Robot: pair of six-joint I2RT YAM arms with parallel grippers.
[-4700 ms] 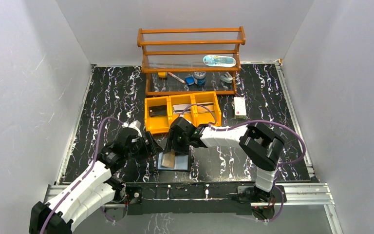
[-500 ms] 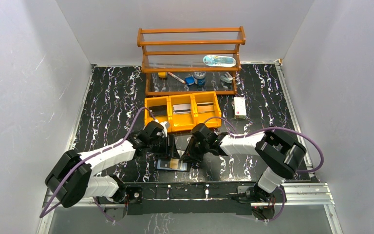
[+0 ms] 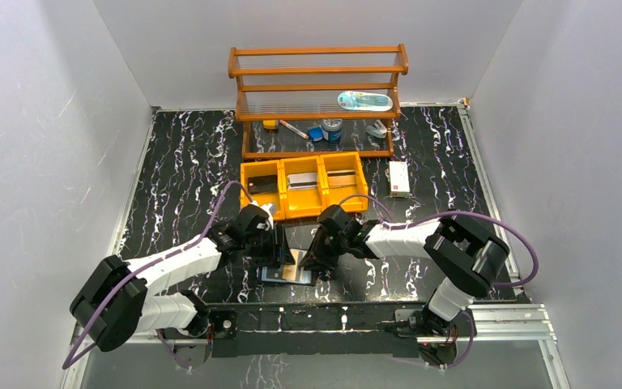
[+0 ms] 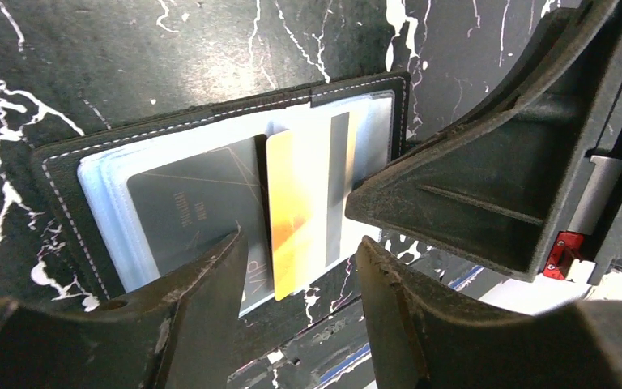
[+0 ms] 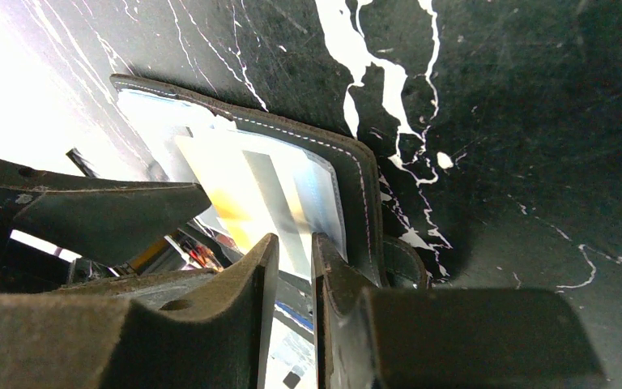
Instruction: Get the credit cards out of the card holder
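From above, we see the card holder (image 3: 275, 274) lying open on the table directly beneath both sets of jaws. The left gripper (image 3: 279, 253) and right gripper (image 3: 312, 258) meet over it. The yellow bin tray (image 3: 301, 209) sits just beyond them and the wooden rack (image 3: 317, 71) further off, neither in our way. In the left wrist view our jaws stand open astride the gold card (image 4: 291, 219), which juts from its sleeve between them. A grey card (image 4: 190, 203) lies in the panel beside one finger, and the other arm's finger crowds the opposite side. We should close on the gold card alone, then draw it straight out. In the right wrist view the jaws are nearly together and appear clamped on the holder's edge, steadying it.
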